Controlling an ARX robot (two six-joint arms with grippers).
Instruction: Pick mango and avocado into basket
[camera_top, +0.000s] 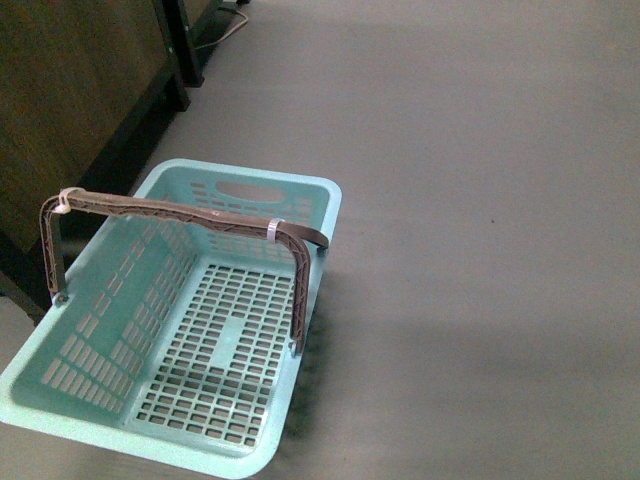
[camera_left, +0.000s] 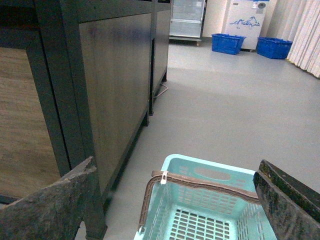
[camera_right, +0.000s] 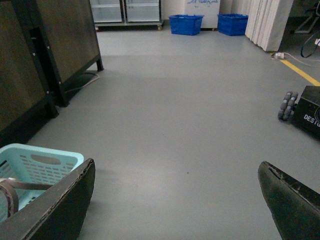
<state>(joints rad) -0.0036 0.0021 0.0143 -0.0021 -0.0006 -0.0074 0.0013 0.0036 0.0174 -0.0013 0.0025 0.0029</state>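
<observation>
The empty basket sits on the floor at the lower left of the front view, long axis running up-frame, nearer the left hand than the right hand. Both hands gape wide and hold nothing. No mango or avocado is in sight.

Dim, even indoor light, slightly grainy. In the front view the light turquoise slotted plastic basket casts a soft shadow toward three o'clock on the matte grey floor. Both wrist views brighten toward twelve o'clock. The left gripper and right gripper show dark, blurred fingers at five and seven o'clock.
</observation>
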